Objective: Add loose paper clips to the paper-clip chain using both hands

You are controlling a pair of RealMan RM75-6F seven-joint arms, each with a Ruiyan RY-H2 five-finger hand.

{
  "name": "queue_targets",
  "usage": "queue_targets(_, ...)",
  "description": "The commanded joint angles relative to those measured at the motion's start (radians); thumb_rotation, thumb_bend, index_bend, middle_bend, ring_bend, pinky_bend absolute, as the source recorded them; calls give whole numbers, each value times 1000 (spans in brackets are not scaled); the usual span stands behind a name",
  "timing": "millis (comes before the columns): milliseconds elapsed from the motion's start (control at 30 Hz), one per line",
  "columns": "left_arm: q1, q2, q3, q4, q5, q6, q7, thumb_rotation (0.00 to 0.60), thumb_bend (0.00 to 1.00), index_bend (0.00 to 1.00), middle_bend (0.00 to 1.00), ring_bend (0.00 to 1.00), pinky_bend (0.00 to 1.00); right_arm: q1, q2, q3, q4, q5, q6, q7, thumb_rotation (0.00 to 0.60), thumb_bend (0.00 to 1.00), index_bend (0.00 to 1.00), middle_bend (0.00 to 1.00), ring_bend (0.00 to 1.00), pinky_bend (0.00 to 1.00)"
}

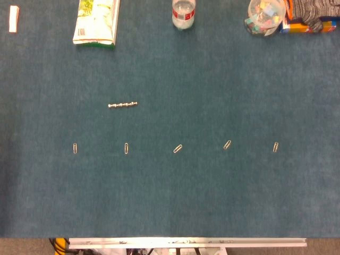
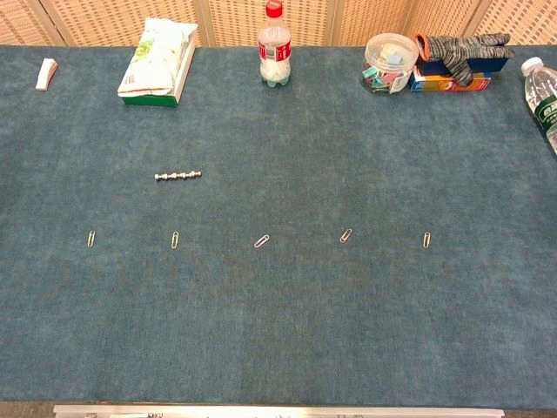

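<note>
Clear tub point(image 2: 389, 61) holds coloured clips beside bottle point(image 2: 274, 48).

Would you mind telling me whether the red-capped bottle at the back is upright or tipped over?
Upright: the bottle stands on its base, red cap on top.

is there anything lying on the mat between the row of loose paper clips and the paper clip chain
Nothing visible. Bare mat separates the paper-clip chain from the loose clips; the nearest clip lies just below it. Neither robot hand is in view.
</note>
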Motion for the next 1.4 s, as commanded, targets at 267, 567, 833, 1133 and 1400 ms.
queue_targets(267,9,12,8,-8,8,1,-32,600,0,153,110,76,126,16,-3,-1,-4,-6,-18,7,600,0,24,141,63,369)
queue_targets(567,-10,43,12,-69,36,-30,-91,600,0,149,73,76,128,12,12,16,-4,15,4,46,600,0,42,141,63,369)
queue_targets(833,-76,65,3,-183,55,-112,-66,600,0,152,57,74,128,8,22,18,-2,11,20,76,600,0,85,148,63,369)
queue_targets(1133,-172,58,-16,-260,-33,-267,26,600,0,351,72,72,128,-2,38,24,4,30,34,117,600,0,118,152,63,369)
queue_targets(1400,-276,27,-43,-293,-183,-399,178,600,0,370,71,62,127,-1,48,31,14,48,24,156,600,0,137,155,63,369)
